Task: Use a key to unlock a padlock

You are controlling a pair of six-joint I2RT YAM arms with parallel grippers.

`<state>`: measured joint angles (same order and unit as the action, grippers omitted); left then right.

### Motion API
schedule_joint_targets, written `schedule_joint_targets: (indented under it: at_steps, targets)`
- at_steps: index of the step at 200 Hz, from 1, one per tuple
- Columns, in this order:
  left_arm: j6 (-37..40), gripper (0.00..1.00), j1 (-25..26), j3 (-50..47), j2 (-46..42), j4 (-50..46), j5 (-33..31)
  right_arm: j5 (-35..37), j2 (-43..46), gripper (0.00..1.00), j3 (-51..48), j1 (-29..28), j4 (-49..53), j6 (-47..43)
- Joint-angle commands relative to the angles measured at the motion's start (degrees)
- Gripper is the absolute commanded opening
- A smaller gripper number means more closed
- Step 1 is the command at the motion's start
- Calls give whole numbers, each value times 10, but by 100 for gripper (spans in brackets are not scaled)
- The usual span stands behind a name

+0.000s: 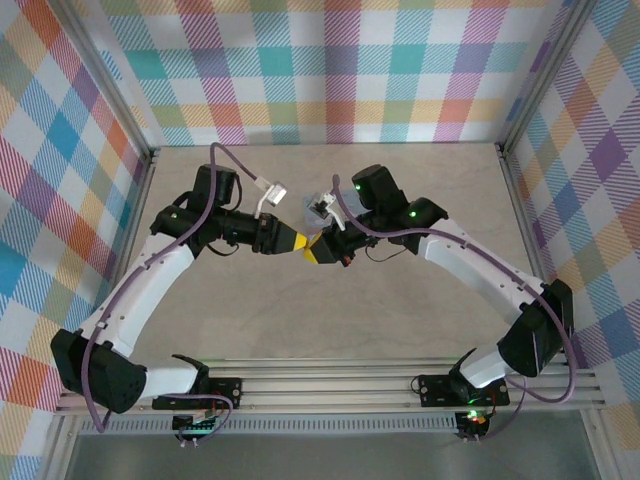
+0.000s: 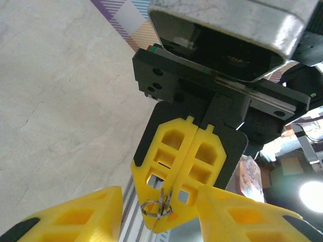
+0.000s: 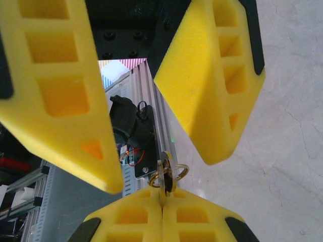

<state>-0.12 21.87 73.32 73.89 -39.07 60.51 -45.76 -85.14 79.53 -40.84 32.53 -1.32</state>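
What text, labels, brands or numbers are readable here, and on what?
None can be read.
The key ring held in the right gripper shows no legible stamp.
Any marking on the black module behind it is too small to read.

The left gripper [image 2: 160,201] has its yellow fingers [image 2: 75,219] spread wide. Just ahead, between them, the right gripper [image 2: 166,217] points back toward it with its fingers pressed together, pinching a small metal key ring [image 2: 150,207] at their tips. The pale table [image 2: 55,101] lies beyond on the left.
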Motion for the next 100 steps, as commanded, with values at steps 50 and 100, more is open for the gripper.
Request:
schedule_joint_targets:
  at_steps: [50, 100]
  targets:
    - [-26, 0, 9, 25, 32, -18, -22, 26, 12, 10, 0, 7, -23, 24]
    - [-319, 0, -27, -84, -1, 191, -138, 123, 83, 40, -94, 65, -159, 226]
